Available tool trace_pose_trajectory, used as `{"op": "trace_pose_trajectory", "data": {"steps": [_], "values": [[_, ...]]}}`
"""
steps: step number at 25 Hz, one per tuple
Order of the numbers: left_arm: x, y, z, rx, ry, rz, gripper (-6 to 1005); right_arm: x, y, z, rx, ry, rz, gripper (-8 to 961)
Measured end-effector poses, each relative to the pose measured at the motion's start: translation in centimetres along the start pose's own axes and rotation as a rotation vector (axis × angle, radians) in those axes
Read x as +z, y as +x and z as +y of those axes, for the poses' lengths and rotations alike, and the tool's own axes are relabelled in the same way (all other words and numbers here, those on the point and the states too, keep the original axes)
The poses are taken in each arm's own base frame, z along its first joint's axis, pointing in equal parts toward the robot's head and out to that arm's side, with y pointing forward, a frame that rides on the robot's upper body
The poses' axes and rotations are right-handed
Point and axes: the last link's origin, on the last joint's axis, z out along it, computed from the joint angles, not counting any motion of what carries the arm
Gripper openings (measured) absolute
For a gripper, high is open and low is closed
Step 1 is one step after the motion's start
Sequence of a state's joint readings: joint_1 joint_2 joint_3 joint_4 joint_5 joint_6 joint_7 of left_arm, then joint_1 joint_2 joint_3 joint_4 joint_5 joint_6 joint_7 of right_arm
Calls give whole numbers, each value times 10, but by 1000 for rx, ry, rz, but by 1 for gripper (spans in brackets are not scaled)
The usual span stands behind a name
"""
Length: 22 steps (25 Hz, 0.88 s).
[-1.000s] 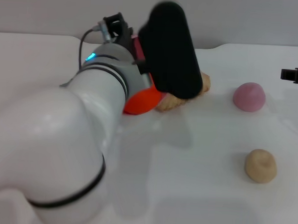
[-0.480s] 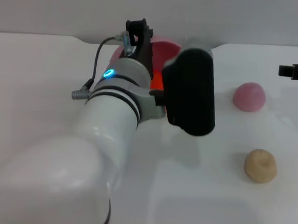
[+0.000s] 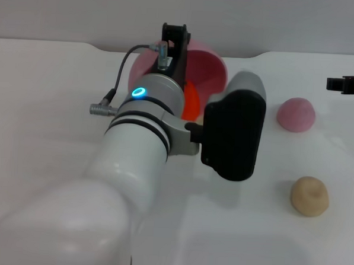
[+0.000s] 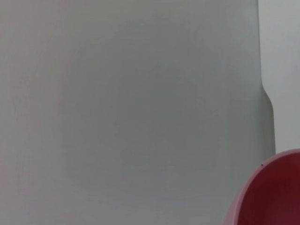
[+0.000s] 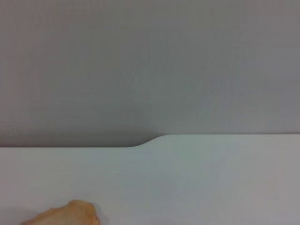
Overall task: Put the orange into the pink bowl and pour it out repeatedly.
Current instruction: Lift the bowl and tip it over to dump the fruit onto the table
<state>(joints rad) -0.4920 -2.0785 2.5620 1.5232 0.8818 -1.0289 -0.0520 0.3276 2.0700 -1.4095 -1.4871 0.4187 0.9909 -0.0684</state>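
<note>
The left arm is doing all the work here. Its gripper [image 3: 174,40] sits at the near rim of the pink bowl [image 3: 207,66], which is tipped up on its side at the back of the white table [image 3: 48,102], with its opening facing the robot. The fingers themselves are buried behind the wrist and the bowl wall, but they're clamped on the rim. The left wrist view only catches a sliver of the bowl's edge.

The orange [image 3: 192,100] peeks out just below the gripper, in the bowl's lower lip, right behind the wrist — part of it is hidden by the arm. The fruit sits just inside the bowl's mouth.

To do this well, the robot probably wants a slow, steady wrist roll so the orange comes out toward the open space in front of the tool rather than bouncing sideways. Keeping the bowl's lower edge close to the table should help it roll, not drop.

Off to the tool's right sit a mauve dome [image 3: 296,114] and a tan lump [image 3: 309,196], well apart from the bowl — not in the way. The right gripper [image 3: 346,84] is parked far out at the table's right edge.
</note>
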Motion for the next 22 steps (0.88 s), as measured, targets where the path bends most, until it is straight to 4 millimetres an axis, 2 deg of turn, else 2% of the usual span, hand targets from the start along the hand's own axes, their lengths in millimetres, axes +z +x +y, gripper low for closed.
{"op": "trace_pose_trajectory", "data": {"steps": [8,22], "values": [[-5,8,6,117,47,54,42,1,-3,1,-11,-2,-2,560],[-14,10,13,227,142,82,42,5,-2,4,-21,-7,13,556]]}}
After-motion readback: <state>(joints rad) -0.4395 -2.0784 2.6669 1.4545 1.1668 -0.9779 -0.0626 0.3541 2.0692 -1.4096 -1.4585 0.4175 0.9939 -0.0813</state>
